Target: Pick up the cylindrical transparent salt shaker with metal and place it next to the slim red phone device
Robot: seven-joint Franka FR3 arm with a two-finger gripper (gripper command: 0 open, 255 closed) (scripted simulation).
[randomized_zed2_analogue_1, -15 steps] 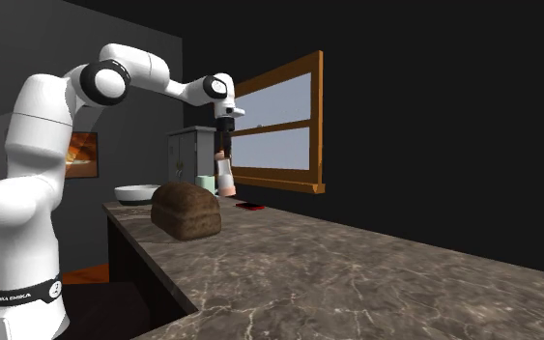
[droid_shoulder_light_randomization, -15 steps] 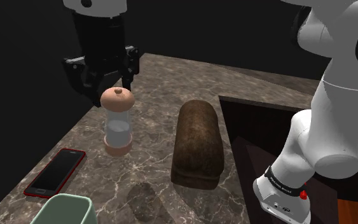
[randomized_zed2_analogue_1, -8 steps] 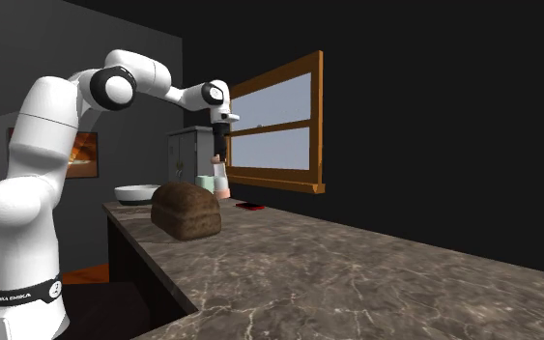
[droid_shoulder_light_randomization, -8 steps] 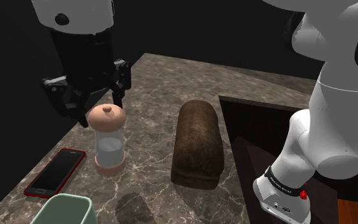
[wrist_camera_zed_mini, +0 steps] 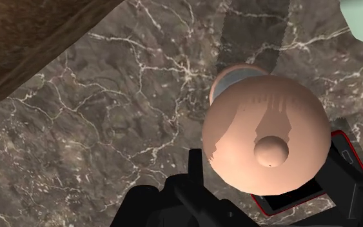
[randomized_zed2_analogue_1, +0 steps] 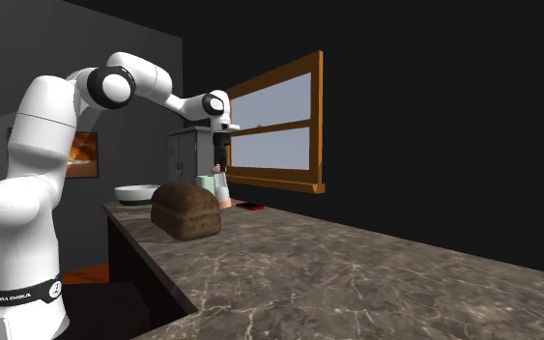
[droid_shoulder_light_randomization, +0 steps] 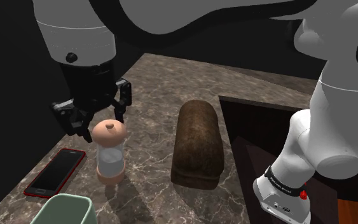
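The salt shaker [droid_shoulder_light_randomization: 110,153] is a clear cylinder with a peach-coloured cap and base. It stands upright with its base at or just above the marble counter [droid_shoulder_light_randomization: 158,83], a short way from the slim red-edged phone [droid_shoulder_light_randomization: 55,172], which lies flat. My black gripper [droid_shoulder_light_randomization: 101,124] comes down from above, shut on the shaker's cap. In the wrist view the round cap [wrist_camera_zed_mini: 267,145] sits clasped in the gripper [wrist_camera_zed_mini: 269,164], and a corner of the phone [wrist_camera_zed_mini: 296,201] shows under it. The second exterior view shows the shaker [randomized_zed2_analogue_1: 223,188] hanging below the gripper [randomized_zed2_analogue_1: 221,166], near the phone [randomized_zed2_analogue_1: 250,206].
A dark brown bread loaf [droid_shoulder_light_randomization: 198,143] lies on the side of the shaker away from the phone. A pale green cup [droid_shoulder_light_randomization: 66,210] stands at the counter's near edge by the phone. A dark recess [droid_shoulder_light_randomization: 266,127] opens beyond the loaf. A white bowl [randomized_zed2_analogue_1: 137,193] sits behind.
The gripper has carried the shaker down and toward the near edge of the counter, closer to the phone. The shaker's shadow has now closed up to its base.
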